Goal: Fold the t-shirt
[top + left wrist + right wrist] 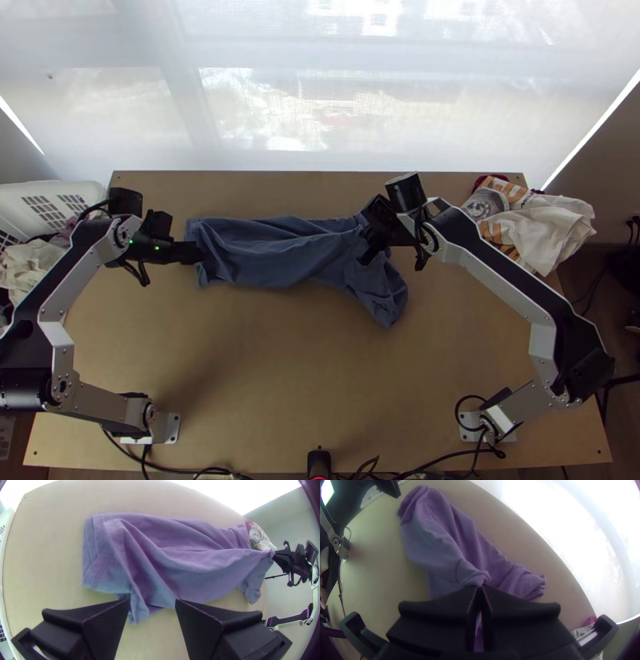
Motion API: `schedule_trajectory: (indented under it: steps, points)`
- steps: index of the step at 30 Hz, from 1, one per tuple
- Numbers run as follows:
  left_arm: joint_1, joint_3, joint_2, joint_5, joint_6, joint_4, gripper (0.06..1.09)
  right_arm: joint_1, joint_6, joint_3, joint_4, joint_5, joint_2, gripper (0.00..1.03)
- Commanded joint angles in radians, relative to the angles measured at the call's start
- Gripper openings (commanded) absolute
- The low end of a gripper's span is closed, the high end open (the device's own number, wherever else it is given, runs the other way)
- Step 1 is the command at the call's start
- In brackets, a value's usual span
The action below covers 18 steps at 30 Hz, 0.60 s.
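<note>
Top view: blue t-shirt lies rumpled, perhaps folded.

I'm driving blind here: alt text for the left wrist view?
The right gripper pinches the rumpled t-shirt toward one end; the left gripper is open at the cloth's opposite end. The t-shirt stretches lengthwise across the wooden table.

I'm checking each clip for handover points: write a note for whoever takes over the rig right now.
Left tool: open, at the t-shirt's left end.
Right tool: shut on a pinch of cloth near the other end.
T-shirt: a long, creased strip across the table's far half, layers overlapping.
Done: cloth gripped on the right; no neat fold yet.
Left to do: probably straighten it, then fold.
</note>
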Motion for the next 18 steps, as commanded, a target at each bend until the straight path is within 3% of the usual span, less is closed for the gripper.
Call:
schedule_trajectory:
  steps: [1,5,8,12,15,18]
  points:
    - [-0.038,-0.056,-0.025,0.002,-0.028,0.024,0.74,0.007,-0.003,0.003,0.0,0.0,-0.003,0.03]
    - [-0.04,-0.076,0.003,-0.009,-0.03,0.079,0.73,0.008,-0.002,0.0,-0.002,0.0,-0.017,0.03]
    - [-0.038,-0.099,0.017,-0.012,-0.035,0.125,0.63,0.01,0.001,-0.006,-0.008,0.0,-0.027,0.03]
    - [-0.038,-0.124,0.034,-0.015,-0.035,0.159,0.62,0.012,0.003,-0.013,-0.014,-0.001,-0.044,0.03]
    - [-0.032,-0.136,0.04,-0.015,-0.031,0.182,0.49,0.01,0.005,-0.022,-0.016,0.0,-0.055,0.03]
    - [-0.027,-0.139,0.054,-0.015,-0.024,0.19,0.42,0.01,0.005,-0.031,-0.017,0.0,-0.063,0.03]
